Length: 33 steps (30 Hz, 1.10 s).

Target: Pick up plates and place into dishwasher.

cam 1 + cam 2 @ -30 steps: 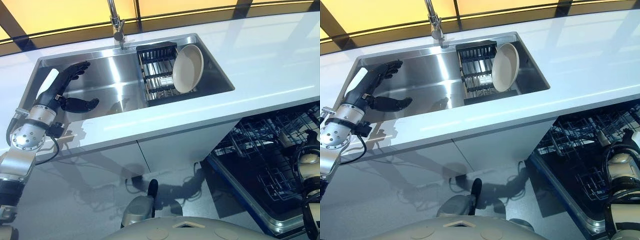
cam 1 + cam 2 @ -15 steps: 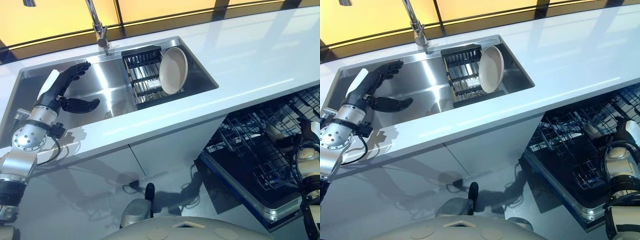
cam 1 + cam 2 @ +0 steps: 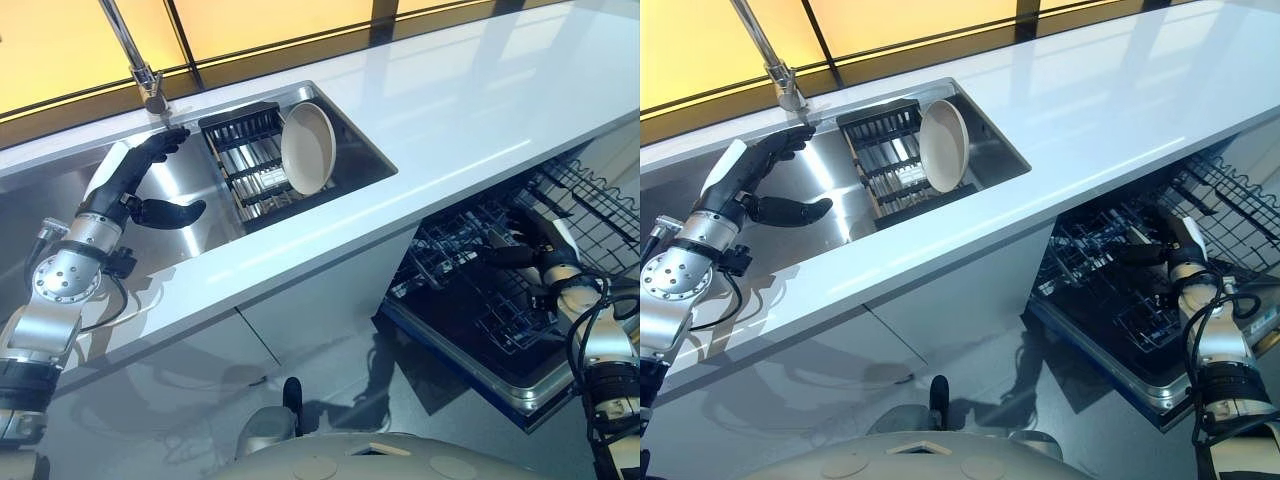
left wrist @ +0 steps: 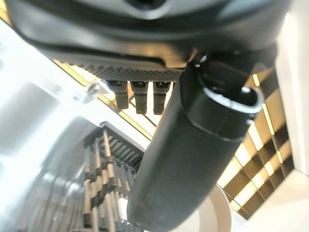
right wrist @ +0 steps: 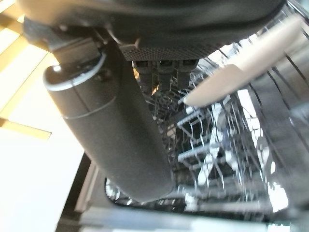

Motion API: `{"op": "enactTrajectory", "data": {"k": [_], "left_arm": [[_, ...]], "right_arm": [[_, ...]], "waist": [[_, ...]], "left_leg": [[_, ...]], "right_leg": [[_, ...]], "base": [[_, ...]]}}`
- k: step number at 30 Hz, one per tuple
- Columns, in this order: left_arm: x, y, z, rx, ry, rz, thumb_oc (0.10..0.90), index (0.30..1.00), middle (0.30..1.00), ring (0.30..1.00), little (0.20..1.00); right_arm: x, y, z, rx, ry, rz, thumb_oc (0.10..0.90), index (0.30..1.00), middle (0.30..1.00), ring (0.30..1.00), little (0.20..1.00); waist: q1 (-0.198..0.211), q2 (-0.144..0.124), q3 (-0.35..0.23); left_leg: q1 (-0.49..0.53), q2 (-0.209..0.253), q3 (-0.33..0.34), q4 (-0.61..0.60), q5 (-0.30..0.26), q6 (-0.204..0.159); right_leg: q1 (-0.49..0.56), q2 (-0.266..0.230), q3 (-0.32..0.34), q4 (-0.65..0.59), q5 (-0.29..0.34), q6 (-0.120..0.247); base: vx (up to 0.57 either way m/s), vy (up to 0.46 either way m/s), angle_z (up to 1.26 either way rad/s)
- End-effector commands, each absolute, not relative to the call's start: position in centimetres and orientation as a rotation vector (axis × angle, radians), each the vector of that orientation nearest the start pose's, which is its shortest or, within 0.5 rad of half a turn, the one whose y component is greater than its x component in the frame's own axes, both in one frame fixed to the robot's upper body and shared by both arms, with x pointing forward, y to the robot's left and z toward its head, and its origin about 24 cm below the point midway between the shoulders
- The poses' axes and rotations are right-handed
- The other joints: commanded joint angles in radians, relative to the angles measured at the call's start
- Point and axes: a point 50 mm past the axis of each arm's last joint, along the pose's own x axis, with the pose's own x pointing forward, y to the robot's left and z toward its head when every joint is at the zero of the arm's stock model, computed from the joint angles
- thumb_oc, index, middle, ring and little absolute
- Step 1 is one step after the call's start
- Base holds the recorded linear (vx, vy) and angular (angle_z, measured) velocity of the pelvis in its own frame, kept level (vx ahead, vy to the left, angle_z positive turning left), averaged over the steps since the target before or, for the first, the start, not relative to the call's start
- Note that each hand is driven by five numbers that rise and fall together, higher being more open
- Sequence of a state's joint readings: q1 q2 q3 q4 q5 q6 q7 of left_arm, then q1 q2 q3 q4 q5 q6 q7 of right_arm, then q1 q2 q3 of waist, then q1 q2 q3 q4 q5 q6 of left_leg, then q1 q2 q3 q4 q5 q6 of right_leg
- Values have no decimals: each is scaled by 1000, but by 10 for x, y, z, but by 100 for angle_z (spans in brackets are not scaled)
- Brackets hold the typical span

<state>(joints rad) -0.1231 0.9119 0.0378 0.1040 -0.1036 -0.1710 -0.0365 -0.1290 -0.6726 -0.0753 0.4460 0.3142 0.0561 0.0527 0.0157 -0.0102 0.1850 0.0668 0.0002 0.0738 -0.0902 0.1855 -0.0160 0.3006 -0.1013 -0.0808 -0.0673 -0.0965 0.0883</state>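
Here the left hand (image 3: 138, 185) hangs over the sink (image 3: 355, 135), fingers straight and thumb splayed; the plate (image 3: 307, 148) stands on edge in the rack (image 3: 240, 160) beyond its fingertips. The right hand (image 3: 1175, 250), fingers relaxed, holds nothing above the dishwasher basket (image 3: 470, 290)

Brushed stainless steel sink (image 3: 205, 215), glossy white countertop (image 3: 470, 120) (mirror-smooth), matt cream plate (image 3: 307, 148), black wire rack (image 3: 245, 160), dark wire dishwasher basket (image 3: 480, 290), shiny metal tap (image 3: 135, 55).
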Motion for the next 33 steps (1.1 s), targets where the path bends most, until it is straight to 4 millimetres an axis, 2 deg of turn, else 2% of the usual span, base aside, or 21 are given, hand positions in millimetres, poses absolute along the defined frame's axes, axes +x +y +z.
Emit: {"op": "enactTrajectory", "data": {"k": [1,6,8,11,13,18,20,23,27,33], "left_arm": [[284,313,216,908,-426,154,800,900,900,900,900],[289,331,240,1047,-395,259,800,900,900,900,900],[289,339,254,1095,-388,314,800,900,900,900,900],[291,348,271,1156,-373,378,800,900,900,900,900],[292,353,283,1206,-358,413,800,900,900,900,900],[301,357,309,1308,-322,459,800,900,900,900,900],[308,354,316,1348,-307,460,800,900,900,900,900],[317,346,324,1415,-284,454,800,900,900,900,900],[323,339,328,1467,-262,438,800,900,900,900,900],[332,329,322,1560,-200,367,800,900,900,900,900]], "right_arm": [[270,-338,112,-199,-92,-266,800,900,900,900,900],[256,-325,105,-5,-207,-246,800,900,900,900,900],[252,-314,99,94,-234,-170,800,900,900,900,900],[245,-290,77,211,-183,27,800,900,900,900,900],[238,-275,61,195,-87,166,800,900,900,900,900],[217,-260,19,138,175,437,800,900,900,900,900],[209,-250,3,115,271,527,800,900,900,900,900],[203,-235,-10,88,355,616,800,900,900,900,900],[195,-218,-24,36,439,689,800,900,900,900,900],[189,-207,-41,-56,508,660,800,900,900,900,900]], "waist": [[-32,9,-122],[-77,21,-130],[-99,29,-132],[-127,38,-133],[-145,42,-135],[-168,46,-136],[-169,45,-135],[-169,43,-131],[-166,41,-125],[-167,38,-113]], "left_leg": [[98,-52,23,31,-242,-7],[89,-53,58,46,-256,4],[84,-55,70,53,-261,10],[75,-59,87,62,-266,17],[70,-63,96,66,-268,21],[61,-66,115,76,-272,25],[58,-67,120,83,-275,27],[54,-69,124,92,-279,30],[49,-74,125,105,-287,35],[43,-78,122,125,-298,43]], "right_leg": [[-161,47,-32,-14,106,30],[-186,48,4,-10,113,34],[-195,49,23,-8,115,34],[-211,49,44,-3,118,35],[-222,48,54,1,121,38],[-242,40,60,14,126,46],[-248,35,59,22,126,49],[-256,30,59,34,126,53],[-263,25,65,47,125,57],[-274,21,75,66,125,61]], "base": [[-39,58,-20],[-36,78,-27],[-28,88,-32],[-24,74,-26],[-20,60,-22],[-9,41,-21],[9,27,-24],[10,13,-3],[27,19,-16],[46,26,-5]]}}
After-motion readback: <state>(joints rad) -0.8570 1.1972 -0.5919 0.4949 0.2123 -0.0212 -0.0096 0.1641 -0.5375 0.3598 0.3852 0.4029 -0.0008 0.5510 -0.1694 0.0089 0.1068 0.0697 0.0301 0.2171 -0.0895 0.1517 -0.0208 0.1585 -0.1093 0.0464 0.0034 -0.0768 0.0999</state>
